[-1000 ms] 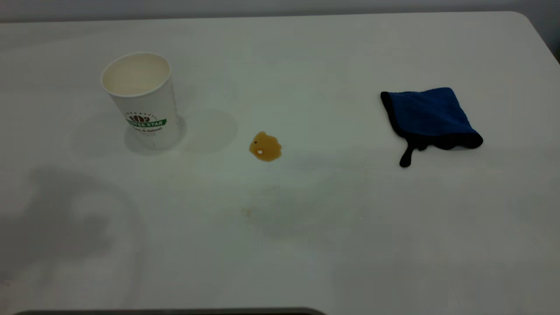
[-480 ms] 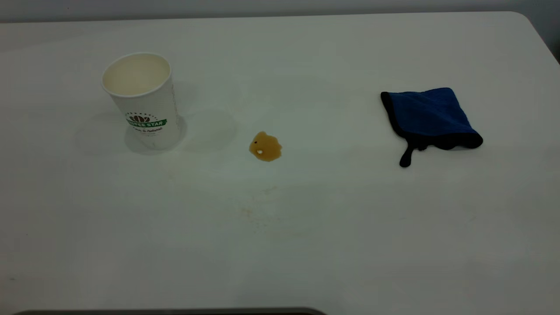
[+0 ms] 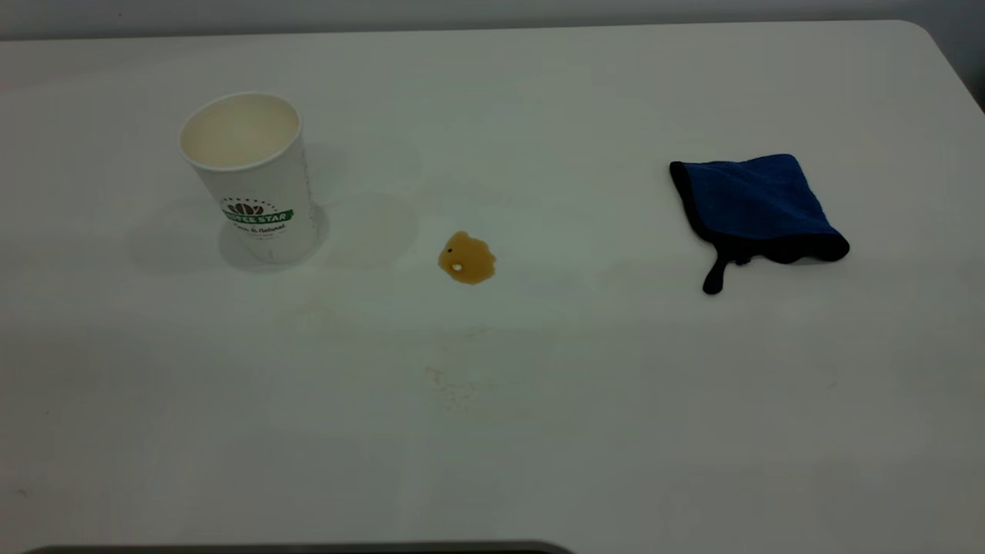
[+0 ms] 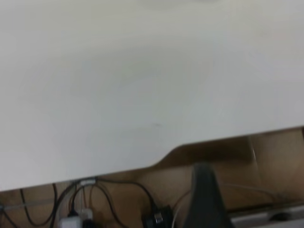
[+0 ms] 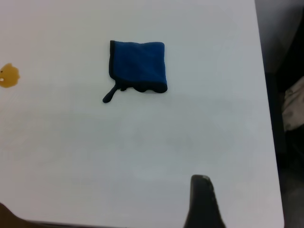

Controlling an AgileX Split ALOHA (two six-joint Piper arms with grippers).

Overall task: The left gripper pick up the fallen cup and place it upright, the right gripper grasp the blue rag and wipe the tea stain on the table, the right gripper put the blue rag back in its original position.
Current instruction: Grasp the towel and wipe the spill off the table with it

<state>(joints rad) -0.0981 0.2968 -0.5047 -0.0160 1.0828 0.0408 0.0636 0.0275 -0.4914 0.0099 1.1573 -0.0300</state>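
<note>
Gone is the left arm's shadow; we see the cup [image 3: 250, 175] upright, tea stain [image 3: 466, 258] unwiped, blue rag [image 3: 758, 208] untouched; gripper openings we cannot tell.

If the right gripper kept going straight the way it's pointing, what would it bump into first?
Probably bare table; the blue rag lies farther along, slightly to one side. Depth is hard to judge, and only one finger of that gripper shows.

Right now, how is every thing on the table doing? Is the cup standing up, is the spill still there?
cup: standing upright, mouth up, nothing visible inside.
tea stain: still on the table, not wiped.
blue rag: lying folded and flat, nothing holding it.
table: faint yellowish smears near the stain.
left end effector: off the table's edge, holding nothing.
right end effector: hanging above the table near its edge, holding nothing.
</note>
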